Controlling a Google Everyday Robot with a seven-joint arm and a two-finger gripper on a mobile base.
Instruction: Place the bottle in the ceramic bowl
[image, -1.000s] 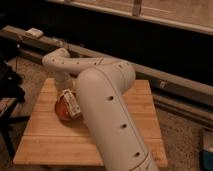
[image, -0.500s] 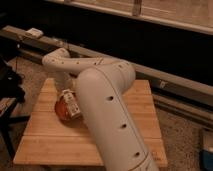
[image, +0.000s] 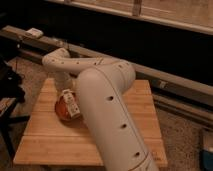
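The bottle (image: 70, 103) lies tilted across the ceramic bowl (image: 62, 108) near the surface's (image: 50, 145) left edge, and the claw (image: 68, 85), its state untellable behind the arm, could knock it out when lifting.

The robot arm (image: 107, 110) is fat, round and creamy white, like a big smooth tube. Small dark round holes sit in a row along its side. It has a thick rounded elbow and a thinner white part past that, with little dark dots and a thin reddish mark on it. The gripper (image: 66, 90) is at the thin end, just above the ceramic bowl (image: 61, 109), mostly hidden.
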